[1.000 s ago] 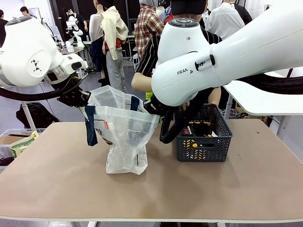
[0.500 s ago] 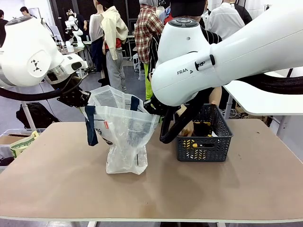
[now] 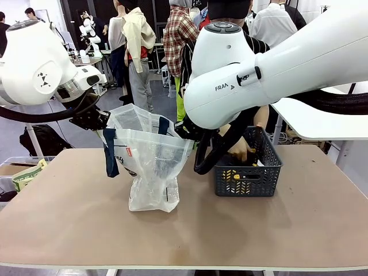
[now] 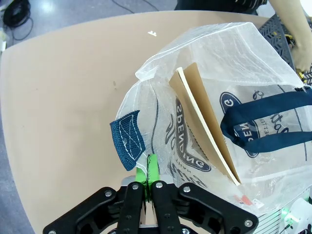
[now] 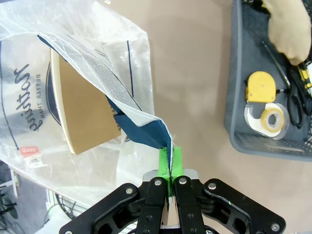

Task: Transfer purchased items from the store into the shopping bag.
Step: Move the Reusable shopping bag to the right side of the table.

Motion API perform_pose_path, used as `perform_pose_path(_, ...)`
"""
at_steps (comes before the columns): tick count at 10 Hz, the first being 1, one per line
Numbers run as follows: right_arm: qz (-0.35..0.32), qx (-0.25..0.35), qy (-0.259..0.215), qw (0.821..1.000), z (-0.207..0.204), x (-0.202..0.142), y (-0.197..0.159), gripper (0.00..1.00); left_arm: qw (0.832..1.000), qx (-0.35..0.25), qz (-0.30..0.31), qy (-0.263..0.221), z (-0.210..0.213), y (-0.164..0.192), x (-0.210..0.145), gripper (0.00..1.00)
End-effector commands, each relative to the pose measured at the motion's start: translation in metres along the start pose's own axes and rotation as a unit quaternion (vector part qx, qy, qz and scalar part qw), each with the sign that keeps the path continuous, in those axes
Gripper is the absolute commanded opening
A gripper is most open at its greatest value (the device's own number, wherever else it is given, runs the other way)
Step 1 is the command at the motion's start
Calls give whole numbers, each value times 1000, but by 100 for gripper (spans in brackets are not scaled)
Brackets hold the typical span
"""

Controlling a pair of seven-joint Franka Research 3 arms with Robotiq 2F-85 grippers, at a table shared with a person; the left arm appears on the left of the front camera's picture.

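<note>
Shopping bag (image 3: 152, 167) stands upright on the counter (image 3: 172, 236), left of centre, mouth drawn wide. It is held from both sides. Left claw (image 4: 149, 168) has its green pads pressed together on the translucent rim, just below a navy strap patch (image 4: 127, 139). Right claw (image 5: 169, 158) pinches the opposite rim where the navy strap (image 5: 146, 131) meets the plastic. Judged purpose: the two pinches lift and spread the limp film so the mouth gapes upward and a hand can drop things in without fumbling. A flat tan card (image 4: 204, 122) leans on edge inside the bag; I can make out no packs in there, so the transfer looks barely begun. Just beside the bag, toward the robot's right, sits the store basket (image 3: 247, 179), dark grey mesh, near enough for a short carry; touching or not, cannot tell. Purchased items (image 3: 233, 174) show yellow and black through the lattice. From above I note a yellow piece (image 5: 261, 87) and a white tape roll (image 5: 271, 119) on the basket floor. Person's hand (image 5: 288, 29) is down in the far end of the basket, closing over something I cannot identify. Judgement: the person does the picking and the arms serve as bag-holder. Risks: thin film slipping from the pads, or the carrying hand brushing the right arm across the gap.
</note>
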State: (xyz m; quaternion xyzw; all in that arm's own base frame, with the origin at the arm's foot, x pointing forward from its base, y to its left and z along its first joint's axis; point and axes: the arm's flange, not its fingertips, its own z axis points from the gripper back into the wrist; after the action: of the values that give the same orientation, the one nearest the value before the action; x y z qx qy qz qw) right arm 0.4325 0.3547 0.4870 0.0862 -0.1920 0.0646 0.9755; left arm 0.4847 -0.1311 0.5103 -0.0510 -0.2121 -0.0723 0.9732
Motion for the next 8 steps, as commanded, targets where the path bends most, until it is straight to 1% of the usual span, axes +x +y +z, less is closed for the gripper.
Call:
perform_pose_path(1, -1, -1, 0, 1000, -1, -1, -1, 0, 1000, 1, 4, -4, 1, 4, 0, 0)
perform_pose_path(8, -1, -1, 0, 1000, -1, -1, -1, 0, 1000, 1, 4, -4, 1, 4, 0, 0)
